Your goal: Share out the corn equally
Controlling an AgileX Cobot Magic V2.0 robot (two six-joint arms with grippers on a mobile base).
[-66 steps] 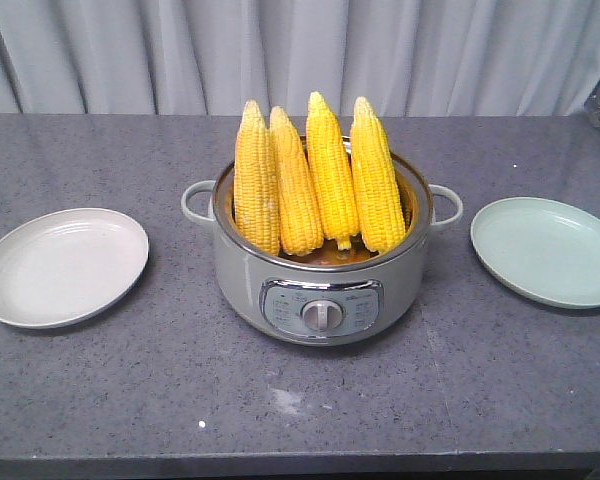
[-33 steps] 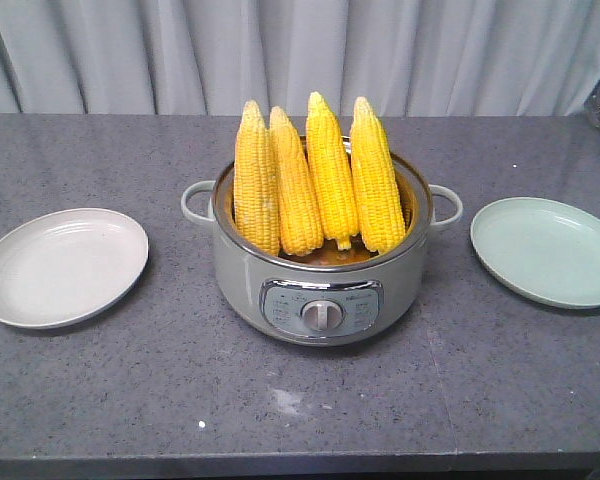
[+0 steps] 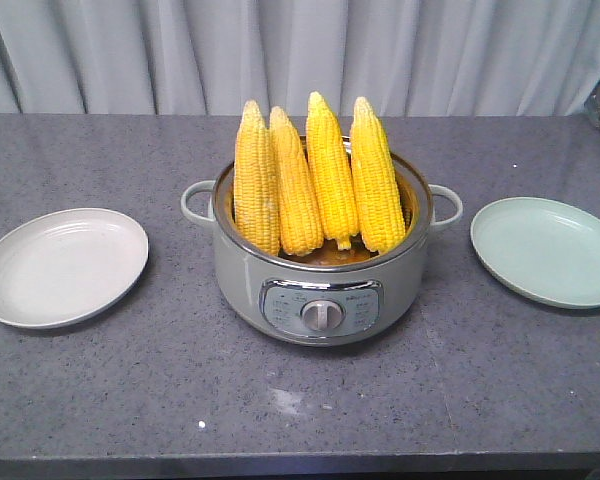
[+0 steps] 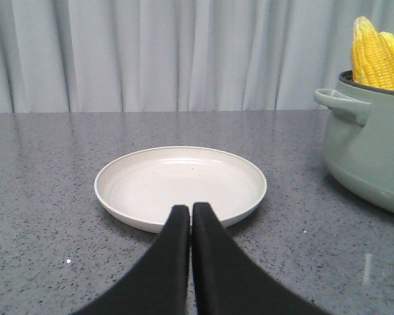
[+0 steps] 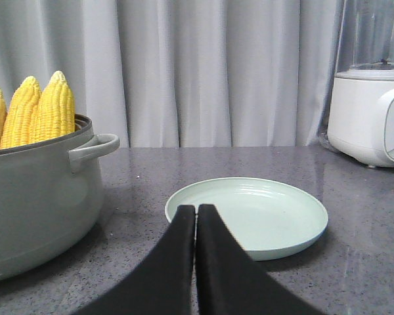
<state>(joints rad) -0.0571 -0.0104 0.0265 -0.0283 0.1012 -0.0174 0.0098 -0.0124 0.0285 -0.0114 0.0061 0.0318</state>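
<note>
Several yellow cobs of corn (image 3: 315,180) stand upright, tips up, in a grey-green electric pot (image 3: 320,290) at the table's middle. Their tips also show in the left wrist view as corn (image 4: 381,56) and in the right wrist view as corn (image 5: 43,115). A white plate (image 3: 60,265) lies bare to the pot's left, a pale green plate (image 3: 550,250) bare to its right. My left gripper (image 4: 190,209) is shut and holds nothing, just short of the white plate (image 4: 180,180). My right gripper (image 5: 196,209) is shut and holds nothing, at the green plate's (image 5: 262,220) near rim.
The pot has side handles (image 3: 195,200) and a front control dial (image 3: 322,315). A white blender base (image 5: 371,115) stands at the far right of the grey stone table (image 3: 130,390). A grey curtain hangs behind. Neither arm shows in the front view.
</note>
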